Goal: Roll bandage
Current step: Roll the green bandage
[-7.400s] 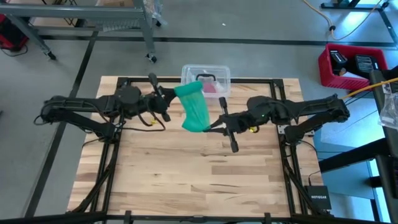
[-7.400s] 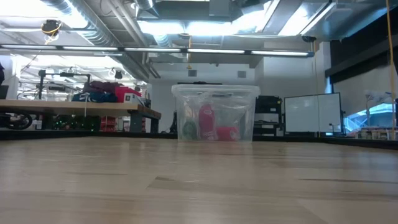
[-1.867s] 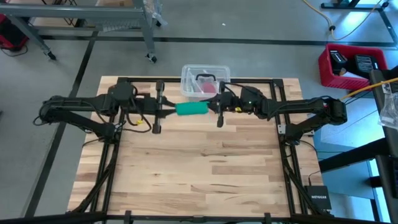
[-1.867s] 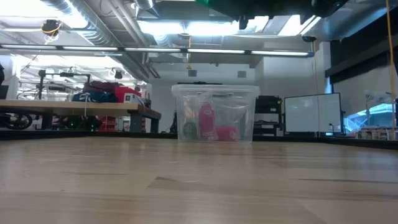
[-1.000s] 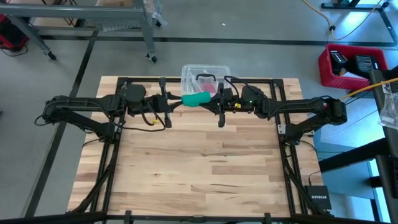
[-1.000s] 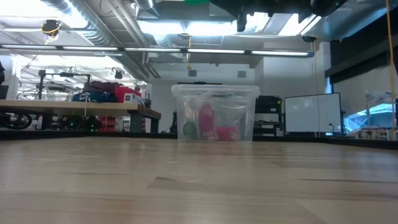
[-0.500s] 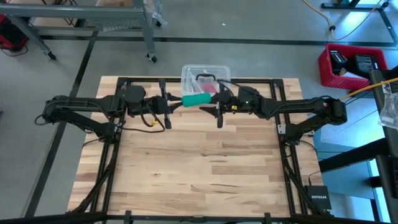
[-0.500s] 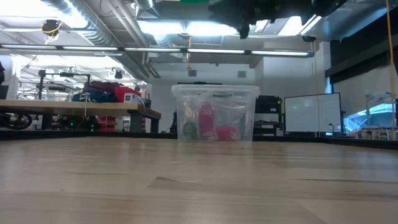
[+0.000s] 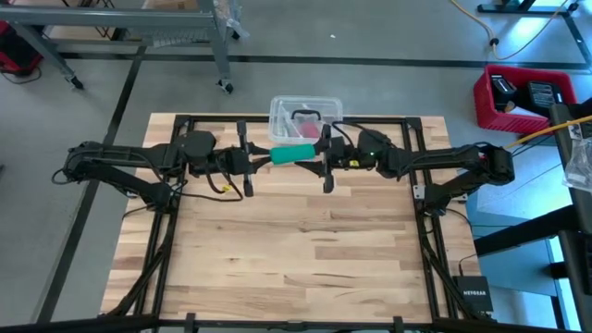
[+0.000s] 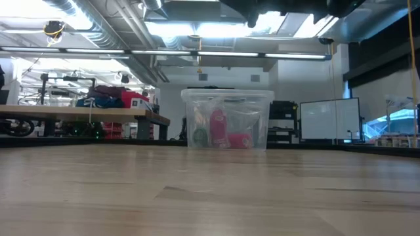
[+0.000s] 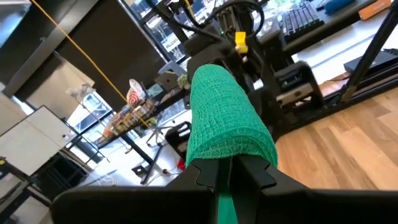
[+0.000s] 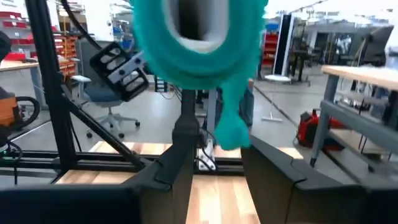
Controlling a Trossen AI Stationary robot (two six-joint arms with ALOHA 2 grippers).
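Bandage (image 9: 294,153), rolled into a green tube, held in the air between both arms near the bench's (image 9: 296,268) far edge. Left end effector (image 11: 227,167) pinched narrow on one end; right end effector (image 9: 323,154) at the other end, grip impossible to tell. Hanging loose tail; likely to unwind if tension slackens. Clear tub (image 9: 305,117) just behind, close enough to snag.

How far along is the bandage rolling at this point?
Mostly done: the bandage already reads as a compact green roll rather than a flat strip. It is held in the air between the left gripper and the right gripper, near the clear tub. The right wrist view shows a loose tail hanging, so tucking it and setting the roll down remain.
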